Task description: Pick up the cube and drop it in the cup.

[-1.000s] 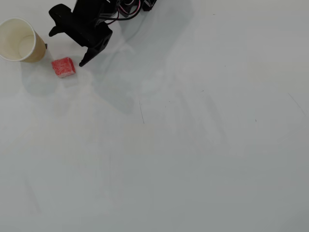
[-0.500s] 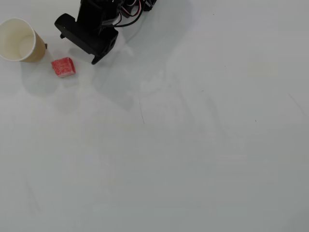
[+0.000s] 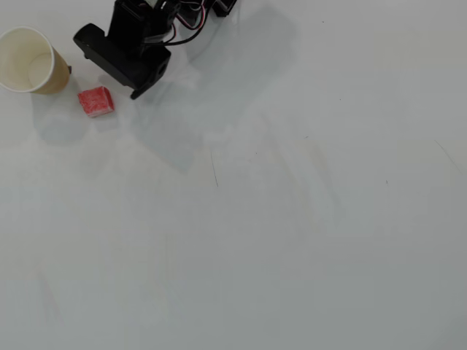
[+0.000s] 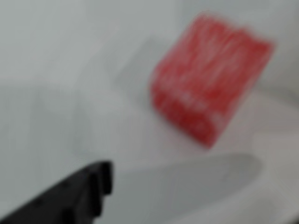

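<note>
The red cube point(image 3: 96, 101) lies on the white table just right of and below the tan cup point(image 3: 28, 60), which stands upright with its white inside showing. In the overhead view my black gripper point(image 3: 106, 67) hovers above and to the right of the cube. Its jaws look spread and hold nothing, and its lower fingertip point(image 3: 134, 93) is a short way right of the cube. The wrist view is blurred. There the cube point(image 4: 210, 79) fills the upper right, and one black finger point(image 4: 79, 196) shows at the bottom left, apart from it.
The arm's body and cables point(image 3: 182, 11) sit at the top edge. The white table point(image 3: 277, 219) stretches out to the right and below, with faint scratch marks.
The gripper has moved slightly sideways and turned, its lower fingertip shifting a little to the right. Cube and cup have not moved.
</note>
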You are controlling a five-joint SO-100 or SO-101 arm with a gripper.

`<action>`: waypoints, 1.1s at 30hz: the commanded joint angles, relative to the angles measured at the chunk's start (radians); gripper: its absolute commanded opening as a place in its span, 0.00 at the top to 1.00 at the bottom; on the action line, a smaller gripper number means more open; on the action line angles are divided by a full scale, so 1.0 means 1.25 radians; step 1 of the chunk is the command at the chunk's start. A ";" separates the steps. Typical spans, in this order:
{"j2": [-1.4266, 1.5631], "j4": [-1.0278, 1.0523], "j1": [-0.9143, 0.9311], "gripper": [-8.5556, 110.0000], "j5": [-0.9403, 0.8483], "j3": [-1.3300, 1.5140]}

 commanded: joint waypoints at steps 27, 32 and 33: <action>-0.308 -0.136 0.050 0.57 -0.002 -0.336; -0.293 -0.131 0.013 0.58 -0.010 -0.335; -0.287 -0.130 0.005 0.58 -0.010 -0.333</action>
